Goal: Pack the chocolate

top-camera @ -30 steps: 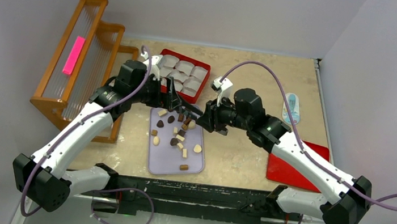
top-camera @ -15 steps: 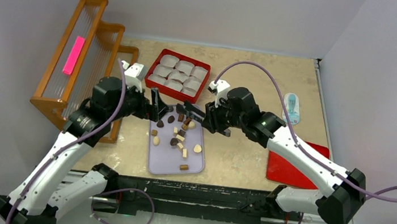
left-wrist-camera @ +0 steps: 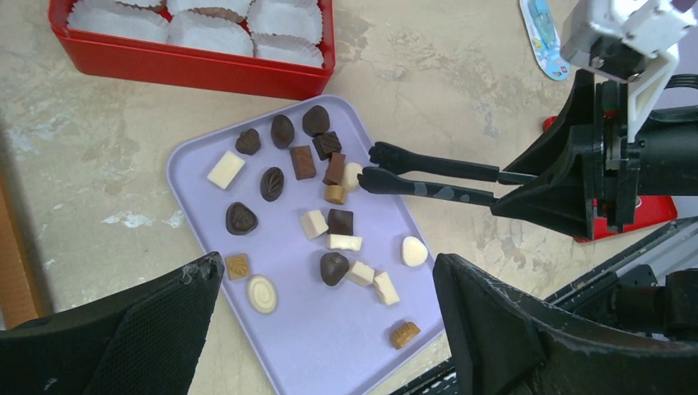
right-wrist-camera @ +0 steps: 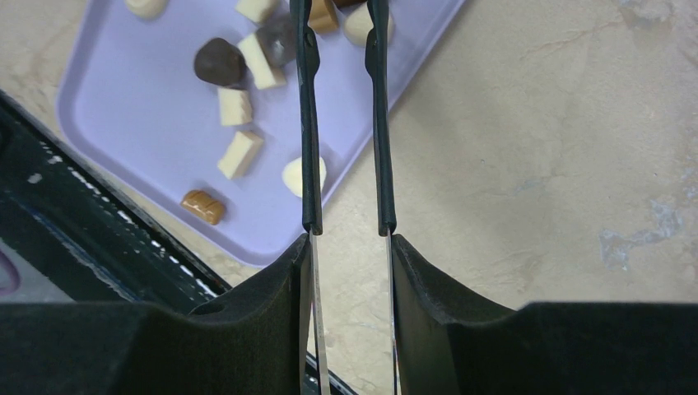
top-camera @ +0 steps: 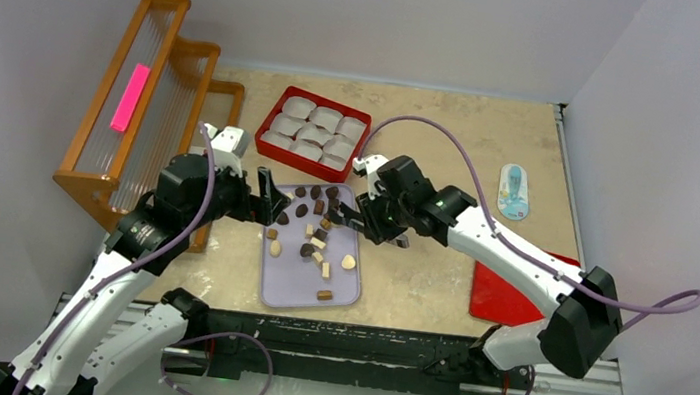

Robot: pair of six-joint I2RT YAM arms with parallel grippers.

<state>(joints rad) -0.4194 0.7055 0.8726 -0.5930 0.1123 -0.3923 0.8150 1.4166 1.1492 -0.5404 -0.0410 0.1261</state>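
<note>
beige table (top-camera: 436, 117): chocolate (left-wrist-camera: 340, 221) on lilac tray (left-wrist-camera: 329, 333); left gripper (top-camera: 268, 200) spread wide; right gripper (right-wrist-camera: 347, 247) clasps black tongs (left-wrist-camera: 436, 169)

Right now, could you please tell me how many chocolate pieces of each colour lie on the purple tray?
Dark brown pieces: 8
Light or mid brown pieces: 5
Cream-white pieces: 8
Total on the purple tray: 21
</note>
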